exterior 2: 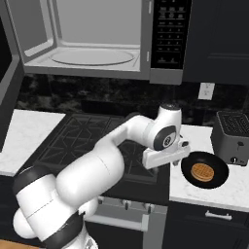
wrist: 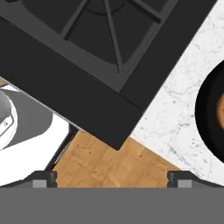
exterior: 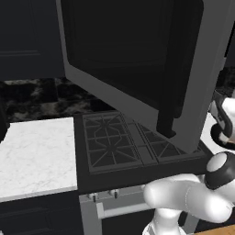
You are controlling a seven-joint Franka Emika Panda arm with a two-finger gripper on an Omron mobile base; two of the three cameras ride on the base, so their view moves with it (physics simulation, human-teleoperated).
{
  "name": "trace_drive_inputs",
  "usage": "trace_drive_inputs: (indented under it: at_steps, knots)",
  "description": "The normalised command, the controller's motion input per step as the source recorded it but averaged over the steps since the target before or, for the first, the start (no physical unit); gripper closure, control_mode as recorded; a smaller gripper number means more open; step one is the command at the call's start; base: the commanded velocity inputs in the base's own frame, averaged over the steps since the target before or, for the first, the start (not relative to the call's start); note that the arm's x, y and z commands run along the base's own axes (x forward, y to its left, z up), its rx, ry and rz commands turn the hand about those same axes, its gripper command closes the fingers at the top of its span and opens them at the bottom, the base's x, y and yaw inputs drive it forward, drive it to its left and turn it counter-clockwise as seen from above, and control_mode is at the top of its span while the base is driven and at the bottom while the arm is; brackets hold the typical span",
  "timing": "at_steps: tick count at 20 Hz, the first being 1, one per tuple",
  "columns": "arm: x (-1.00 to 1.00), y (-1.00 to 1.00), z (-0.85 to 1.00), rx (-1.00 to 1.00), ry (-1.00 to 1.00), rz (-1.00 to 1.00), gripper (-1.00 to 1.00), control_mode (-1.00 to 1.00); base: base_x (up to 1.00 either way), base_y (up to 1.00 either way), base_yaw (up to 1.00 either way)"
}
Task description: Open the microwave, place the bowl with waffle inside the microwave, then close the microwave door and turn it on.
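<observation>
microwave (exterior 2: 97, 44): grey frame, black keypad | bowl (exterior 2: 204, 170): black | waffle (exterior 2: 203, 172): golden-brown grid | counter (exterior 2: 228, 192): white marble | stove (exterior: 124, 142): black | floor (wrist: 109, 164): wood grain

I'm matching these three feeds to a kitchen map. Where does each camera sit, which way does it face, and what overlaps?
Left base view: behind the arm's left, facing forward and down at the swung-open microwave door and stove; white arm at lower right.
Right base view: behind its right, facing the open microwave, the bowl with the waffle and the toaster; arm from lower left.
Hand view: on the hand, facing down over the stove corner and counter; open gripper at bottom.
Shared: stove in all; bowl in right base and hand views.
</observation>
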Motion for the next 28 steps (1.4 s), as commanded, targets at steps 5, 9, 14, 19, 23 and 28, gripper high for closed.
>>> trace_drive_inputs:
  at_steps: [5, 9, 14, 19, 23, 28]
  knots:
    - [0.41, -0.3, -0.33, -0.1, -0.02, 0.02, -1.0, -1.0, 0.0, 0.0, 0.0]
    - [0.35, -0.41, -0.1, -0.05, -0.04, 0.02, -1.0, -1.0, 0.0, 0.0, 0.0]
    - [0.41, -0.36, -0.26, -0.01, 0.0, 0.02, -1.0, -1.0, 0.0, 0.0, 0.0]
    - [0.44, -0.23, -0.33, 0.0, 0.0, 0.0, -1.0, -1.0, 0.0, 0.0, 0.0]
    - [0.44, -0.24, -0.25, 0.0, 0.0, 0.0, -1.0, -1.0, 0.0, 0.0, 0.0]
    - [0.38, -0.27, -0.27, 0.0, 0.0, 0.0, -1.0, -1.0, 0.0, 0.0, 0.0]
